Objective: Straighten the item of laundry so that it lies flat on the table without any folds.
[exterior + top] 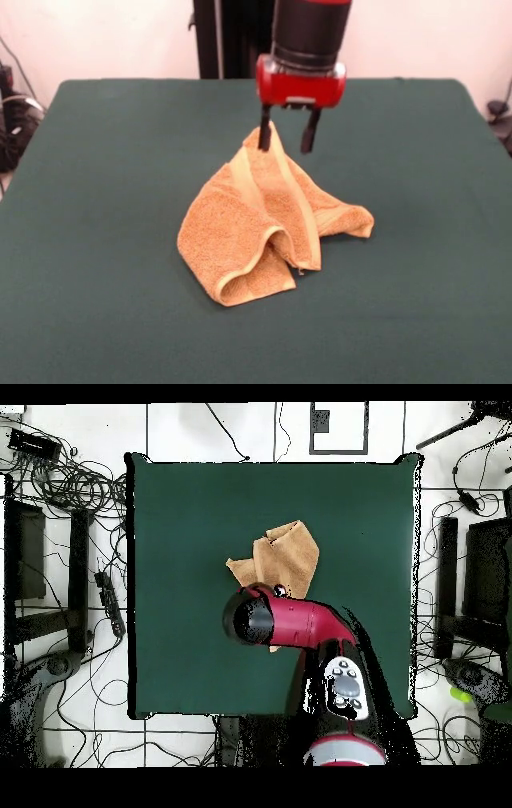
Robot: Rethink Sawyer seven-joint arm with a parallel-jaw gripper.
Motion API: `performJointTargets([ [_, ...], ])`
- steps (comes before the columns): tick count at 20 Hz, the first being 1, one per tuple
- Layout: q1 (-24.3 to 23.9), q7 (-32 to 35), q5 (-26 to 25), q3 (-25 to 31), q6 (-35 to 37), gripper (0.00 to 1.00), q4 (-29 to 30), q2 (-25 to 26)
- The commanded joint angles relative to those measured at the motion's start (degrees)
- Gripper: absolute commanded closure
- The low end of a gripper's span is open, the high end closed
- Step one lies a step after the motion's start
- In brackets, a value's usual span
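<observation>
I'm seeing the red and black hand [287,138] hanging over the middle of the dark green felt-covered counter [96,200], its two dark fingers [309,132] parted. One finger is hovering over the raised peak of the crumpled orange-tan terry towel [264,224]; the other is standing clear beside it, so the hand is loosed, not clamping. The towel is sitting tented near the counter's centre, pale yellowish hem [244,188] running down its folds. Overhead, the arm is covering part of the towel [285,556].
</observation>
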Motion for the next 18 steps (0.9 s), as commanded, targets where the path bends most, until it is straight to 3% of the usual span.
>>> performJointTargets([
  [1, 1.93, 7.56, 2.01, 0.14, 9.85, 0.0, -13.46, 5.35],
  [7, 0.32, 5.62, 1.05, 1.68, 10.8, 0.0, -20.81, 9.47],
  [13, 3.48, 11.88, 2.67, -4.13, 14.94, 0.0, -27.09, 12.38],
  [18, 3.66, 11.74, 3.54, -4.31, 18.91, 0.0, -32.25, 14.63],
])
